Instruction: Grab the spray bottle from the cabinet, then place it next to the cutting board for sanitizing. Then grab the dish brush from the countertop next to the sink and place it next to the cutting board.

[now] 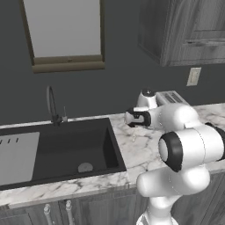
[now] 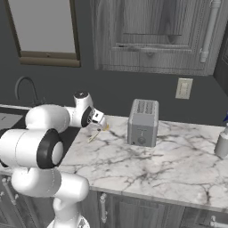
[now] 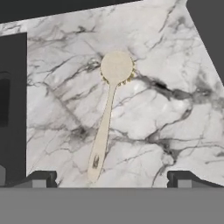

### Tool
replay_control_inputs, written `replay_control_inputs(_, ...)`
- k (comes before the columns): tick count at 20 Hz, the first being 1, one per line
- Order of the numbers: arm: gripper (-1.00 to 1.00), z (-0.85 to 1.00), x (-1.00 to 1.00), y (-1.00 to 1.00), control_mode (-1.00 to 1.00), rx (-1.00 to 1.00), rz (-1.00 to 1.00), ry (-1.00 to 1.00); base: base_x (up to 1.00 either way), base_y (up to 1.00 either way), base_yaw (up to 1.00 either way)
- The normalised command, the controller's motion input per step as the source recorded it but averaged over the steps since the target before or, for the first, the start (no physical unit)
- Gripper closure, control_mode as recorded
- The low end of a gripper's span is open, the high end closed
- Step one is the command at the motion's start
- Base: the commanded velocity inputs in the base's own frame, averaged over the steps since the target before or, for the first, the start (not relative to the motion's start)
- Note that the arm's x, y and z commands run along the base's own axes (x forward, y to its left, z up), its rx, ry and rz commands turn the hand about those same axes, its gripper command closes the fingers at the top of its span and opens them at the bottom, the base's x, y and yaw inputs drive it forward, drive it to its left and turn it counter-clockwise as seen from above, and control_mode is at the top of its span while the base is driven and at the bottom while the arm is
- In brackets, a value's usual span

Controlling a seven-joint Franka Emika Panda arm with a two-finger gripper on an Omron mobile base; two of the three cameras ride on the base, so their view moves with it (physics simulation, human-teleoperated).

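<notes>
Simulated kitchen, white marble countertop (image 2: 147, 162) veined in grey, running below a dark wall. At 9 o'clock in the left base view, large dark sink (image 1: 66, 151) sunk into the slab, round drain near its front, thin arched faucet (image 1: 52, 105) rising behind its back rim. At 1 o'clock in the right base view, dark wood-grain cabinet (image 2: 151, 35) hanging on the wall, doors apparently closed, though hard to judge from this angle. Framed pale window (image 1: 63, 33) at 11 o'clock in the left base view. Silver toaster (image 2: 142, 122) standing upright mid-counter in the right base view, a wall outlet (image 2: 183, 88) above and to its right. Spray bottle (image 2: 221, 141) already out on the marble at 3 o'clock in the right base view, pale body upright, partly cut off by the frame edge, well apart from the toaster.

Gripper (image 3: 111, 179) poised over the counter between sink and toaster, jaws spread wide and pinching nothing, dark fingertips (image 3: 41, 179) flanking the lower end of the handle in the hand view. Dish brush (image 3: 108, 114) lying flat on the marble beside the sink, untouched: round bristled head toward 12 o'clock in the hand view, slender pale-yellow handle trailing to 6 o'clock. Same brush (image 2: 95, 134) seen as a thin pale sliver just below the hand in the right base view.
</notes>
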Motion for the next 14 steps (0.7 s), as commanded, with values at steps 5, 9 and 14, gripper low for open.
replay_control_inputs(5, -1.00, -0.35, 0.22, -0.04, -1.00, 0.00, 0.00, 0.06, 0.00, 0.00, 0.00)
replay_control_inputs(9, -1.00, -0.44, 0.13, -0.11, -1.00, 0.00, 0.00, 0.07, 0.00, 0.00, 0.00)
replay_control_inputs(14, -1.00, -0.31, 0.31, -0.03, -1.00, 0.00, 0.00, 0.05, 0.00, 0.00, 0.00)
